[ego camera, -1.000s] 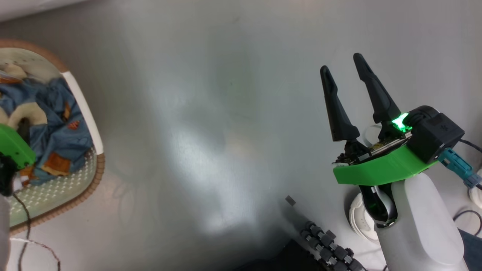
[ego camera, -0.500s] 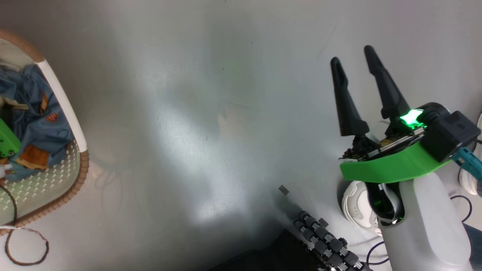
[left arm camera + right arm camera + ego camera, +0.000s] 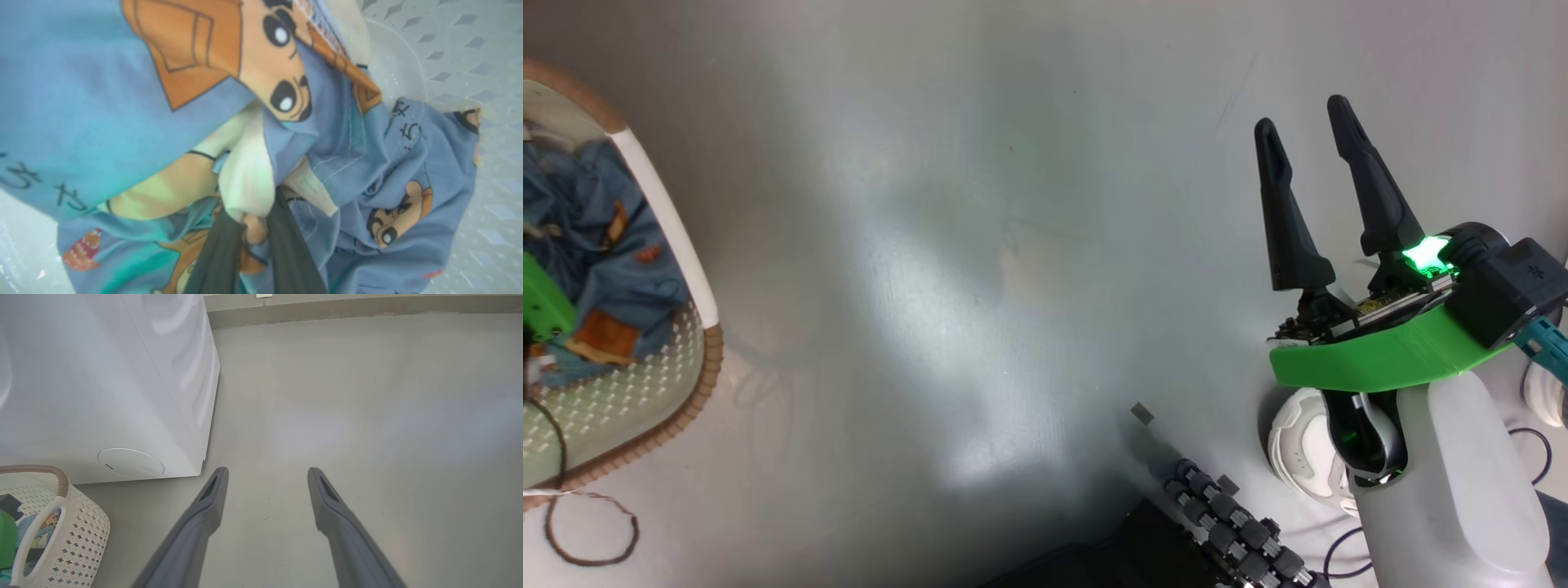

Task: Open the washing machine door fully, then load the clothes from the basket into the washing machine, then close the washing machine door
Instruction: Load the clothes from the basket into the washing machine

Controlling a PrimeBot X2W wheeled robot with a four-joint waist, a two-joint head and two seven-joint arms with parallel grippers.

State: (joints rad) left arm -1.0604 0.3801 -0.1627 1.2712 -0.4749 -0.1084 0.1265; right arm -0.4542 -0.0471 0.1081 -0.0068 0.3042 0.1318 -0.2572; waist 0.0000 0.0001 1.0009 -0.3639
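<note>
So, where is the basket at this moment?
The basket stands on the floor at the far left of the head view, holding the clothes; in the right wrist view it sits lower left, beside the white washing machine.

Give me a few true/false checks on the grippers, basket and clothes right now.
1. The left gripper is pinched shut on the clothes inside the basket. True.
2. The right gripper holds a garment. False: its jaws stand open and empty above the floor.
3. The basket stands on the floor close to the washing machine. True.
4. The basket is empty. False: blue printed clothes lie in it.
</note>
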